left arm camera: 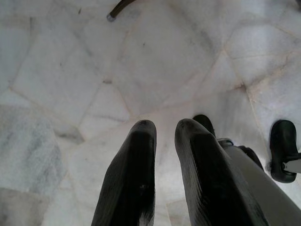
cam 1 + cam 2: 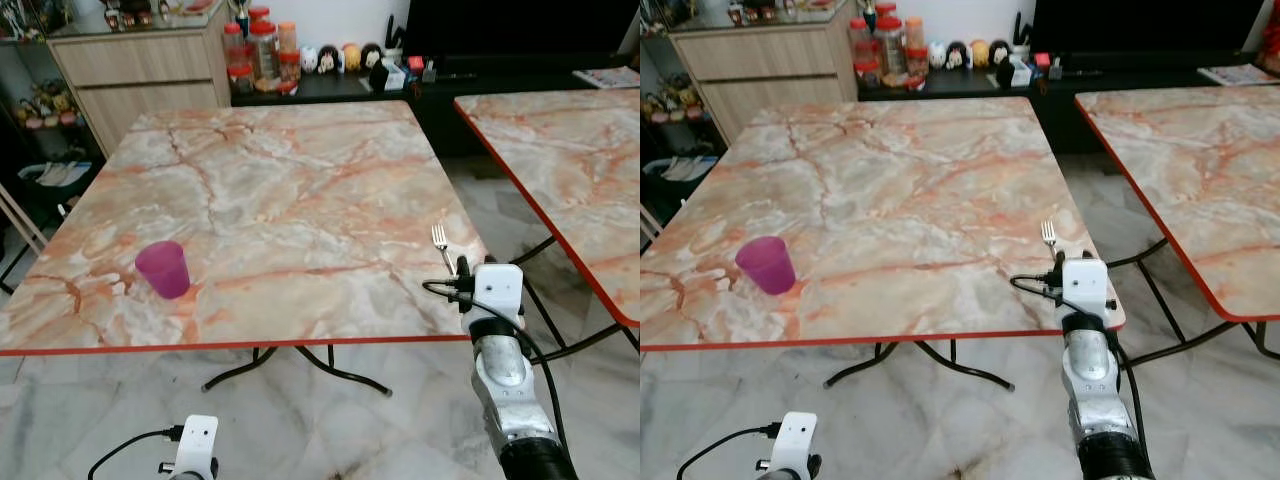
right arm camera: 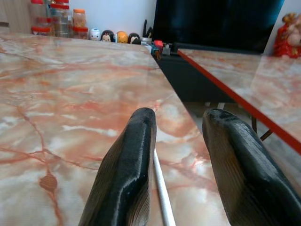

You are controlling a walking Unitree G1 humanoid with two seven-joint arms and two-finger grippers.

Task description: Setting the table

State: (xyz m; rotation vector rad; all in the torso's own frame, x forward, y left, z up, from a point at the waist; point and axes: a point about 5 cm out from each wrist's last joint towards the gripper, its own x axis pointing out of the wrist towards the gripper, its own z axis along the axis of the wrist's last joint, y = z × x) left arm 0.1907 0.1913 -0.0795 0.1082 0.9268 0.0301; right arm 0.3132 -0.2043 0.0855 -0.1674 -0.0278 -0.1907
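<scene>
Marble-patterned, red-edged table (image 2: 290, 180) fills the frame's centre; a purple cup (image 2: 163, 268) stands at its lower left. A fork (image 2: 440, 245) lies at the lower-right edge, beneath the right gripper (image 3: 181, 141), whose jaws are held apart. The left gripper (image 1: 164, 136), jaws slightly parted, is seen over floor tiles (image 1: 70, 70).

One cup (image 2: 163, 269), one fork (image 2: 439, 244) (two tables (image 2: 300, 180)).

The two eye views are looking down from up high at the same tabletop (image 2: 300, 200). The right wrist view is skimming low over it; the left one is facing the floor (image 1: 70, 70).
</scene>
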